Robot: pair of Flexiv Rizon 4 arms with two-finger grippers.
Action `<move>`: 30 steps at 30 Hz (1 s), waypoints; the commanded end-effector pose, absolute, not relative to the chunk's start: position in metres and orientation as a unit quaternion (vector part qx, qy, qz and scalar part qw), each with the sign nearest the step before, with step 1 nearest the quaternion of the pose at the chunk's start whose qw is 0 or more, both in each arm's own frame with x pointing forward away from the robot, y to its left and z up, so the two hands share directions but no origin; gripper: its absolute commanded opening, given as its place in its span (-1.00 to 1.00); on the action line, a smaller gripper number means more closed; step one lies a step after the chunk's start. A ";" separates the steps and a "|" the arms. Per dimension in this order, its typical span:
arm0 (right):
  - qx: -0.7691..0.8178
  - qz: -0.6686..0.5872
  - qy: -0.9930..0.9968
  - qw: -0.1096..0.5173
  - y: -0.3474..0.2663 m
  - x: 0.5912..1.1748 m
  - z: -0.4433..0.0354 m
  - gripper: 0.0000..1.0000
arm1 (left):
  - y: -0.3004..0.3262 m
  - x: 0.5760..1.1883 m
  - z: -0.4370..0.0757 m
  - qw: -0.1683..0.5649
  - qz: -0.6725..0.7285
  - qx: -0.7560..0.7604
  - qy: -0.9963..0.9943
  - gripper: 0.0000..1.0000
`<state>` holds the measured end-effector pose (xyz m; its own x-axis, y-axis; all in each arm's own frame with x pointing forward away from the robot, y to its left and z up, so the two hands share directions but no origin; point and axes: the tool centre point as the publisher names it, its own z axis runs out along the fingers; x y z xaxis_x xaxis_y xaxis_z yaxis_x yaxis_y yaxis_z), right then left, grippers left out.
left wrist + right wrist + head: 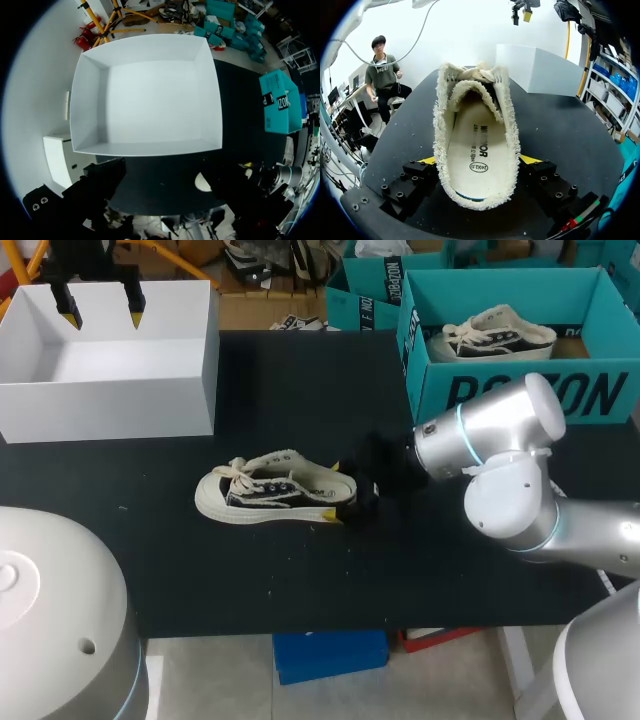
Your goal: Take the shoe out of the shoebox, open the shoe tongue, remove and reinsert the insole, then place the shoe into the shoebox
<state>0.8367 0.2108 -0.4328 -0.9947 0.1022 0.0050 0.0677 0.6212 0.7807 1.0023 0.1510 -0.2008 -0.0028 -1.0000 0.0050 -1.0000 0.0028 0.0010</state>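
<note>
Two boxes: white box (190,370) upper left, left hand (100,308) above it, fingers apart; teal shoebox (520,390) upper right holds a second shoe (495,332). Centre of the bench (300,580): shoe (265,490), right hand (479,161) clamped on its heel.

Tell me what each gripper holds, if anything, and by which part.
The right gripper clasps the shoe at its heel, fingers on both sides; the left gripper holds nothing.

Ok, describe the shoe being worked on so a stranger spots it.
On the black table, look between the white box and the teal shoebox. The shoe lies mid-table, heel between the jaws of the right gripper. Unlike its twin inside that shoebox, it sits on the tabletop.
</note>
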 end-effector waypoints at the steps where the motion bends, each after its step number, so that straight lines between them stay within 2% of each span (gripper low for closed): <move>1: 0.049 0.431 0.901 0.021 0.213 0.837 -0.433 -1.00 | 0.150 1.002 -0.200 0.001 0.000 0.707 -0.708 1.00; 15: 0.049 0.431 0.901 0.021 0.213 0.837 -0.433 -1.00 | 0.129 0.970 -0.190 0.003 -0.036 0.719 -0.695 1.00; 30: 0.049 0.431 0.901 0.021 0.213 0.837 -0.433 -1.00 | 0.049 0.875 -0.192 -0.016 -0.049 0.709 -0.703 1.00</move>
<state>0.8363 0.2109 -0.4327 -0.9946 0.1033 0.0040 0.0677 0.6215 0.7805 0.8993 0.0608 -0.1912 0.0068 -0.9975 -0.0705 -0.9949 -0.0138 0.0995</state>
